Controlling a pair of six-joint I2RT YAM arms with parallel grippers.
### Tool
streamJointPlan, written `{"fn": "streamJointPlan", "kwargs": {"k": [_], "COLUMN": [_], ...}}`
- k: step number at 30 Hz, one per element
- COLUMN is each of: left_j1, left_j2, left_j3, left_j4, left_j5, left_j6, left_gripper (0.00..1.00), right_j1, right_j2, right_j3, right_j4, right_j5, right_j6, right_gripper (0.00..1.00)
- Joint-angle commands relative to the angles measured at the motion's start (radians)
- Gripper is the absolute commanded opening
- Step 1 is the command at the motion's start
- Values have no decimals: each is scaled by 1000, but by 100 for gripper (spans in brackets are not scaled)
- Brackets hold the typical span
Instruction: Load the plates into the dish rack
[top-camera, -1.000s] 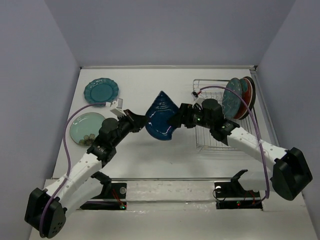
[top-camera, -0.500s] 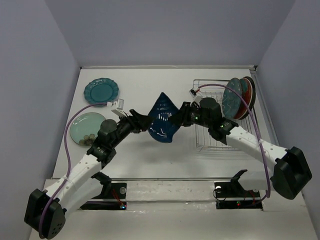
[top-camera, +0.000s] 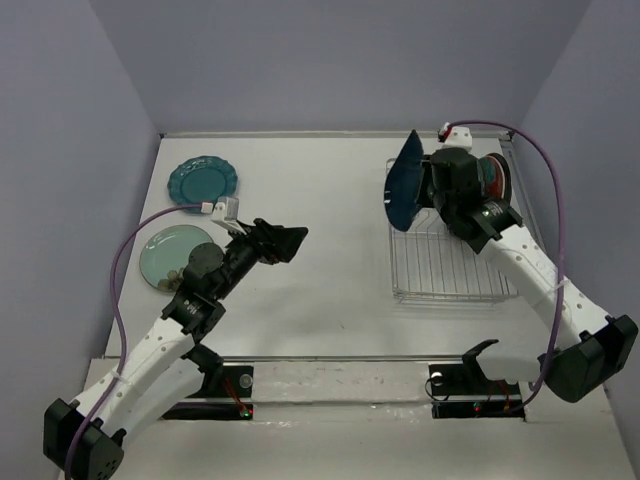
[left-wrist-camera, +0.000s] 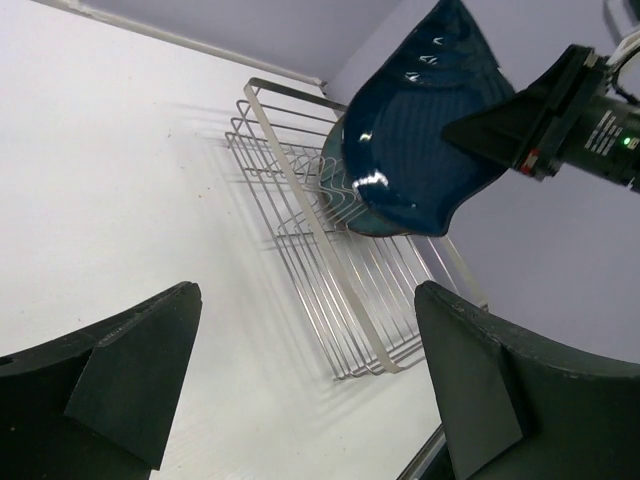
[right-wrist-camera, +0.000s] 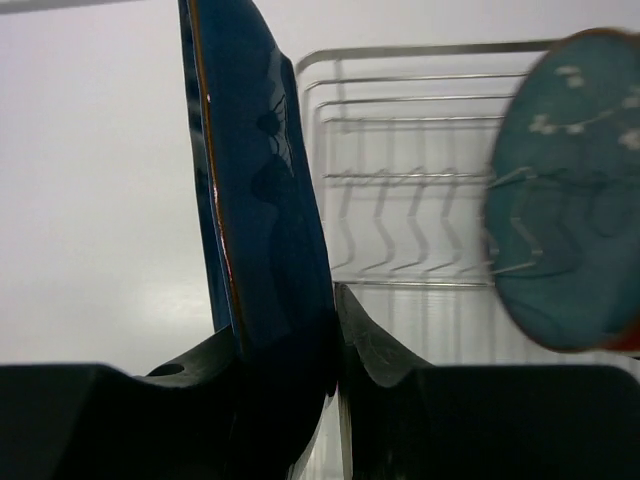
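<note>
The dark blue leaf-shaped plate (top-camera: 403, 185) stands on edge above the far left corner of the silver wire dish rack (top-camera: 440, 268), with my right gripper (top-camera: 427, 186) shut on its rim. In the right wrist view the blue plate (right-wrist-camera: 250, 200) is pinched between both fingers of the right gripper (right-wrist-camera: 288, 340). My left gripper (top-camera: 287, 240) hovers open over the table's middle, holding nothing; its fingers (left-wrist-camera: 130, 380) stand wide apart. Plates (top-camera: 492, 180) stand at the rack's far right. A scalloped teal plate (top-camera: 203, 181) and a pale mint plate (top-camera: 170, 255) lie at the left.
The dish rack (left-wrist-camera: 330, 250) has bare tines across its near and middle part. A teal plate (right-wrist-camera: 565, 230) stands on edge in the rack to the right of the held one. Grey walls close the table on three sides.
My left gripper opened and let go of the blue plate. My right gripper shut on the plate and carried it up and right, over the rack, turned on edge.
</note>
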Motion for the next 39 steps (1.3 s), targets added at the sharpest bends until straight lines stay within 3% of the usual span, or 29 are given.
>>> {"fn": "streamJointPlan", "kwargs": {"k": [1, 10, 23, 39], "left_j1": [-39, -90, -101, -102], "left_j2": [-12, -11, 12, 29], "left_j3": [-16, -32, -56, -67], "left_j4": [23, 38, 64, 76], "left_j5": [-49, -85, -115, -115], "left_j6": [50, 81, 107, 113], "left_gripper": [99, 99, 99, 99], "right_j1": [-57, -140, -198, -229], "right_j2": [9, 155, 305, 436], "right_j3": [179, 302, 317, 202], "right_j4": [-108, -219, -216, 42], "right_j5": [307, 432, 402, 307], "right_j6": [-122, -217, -277, -392], "right_gripper": [7, 7, 7, 7]}}
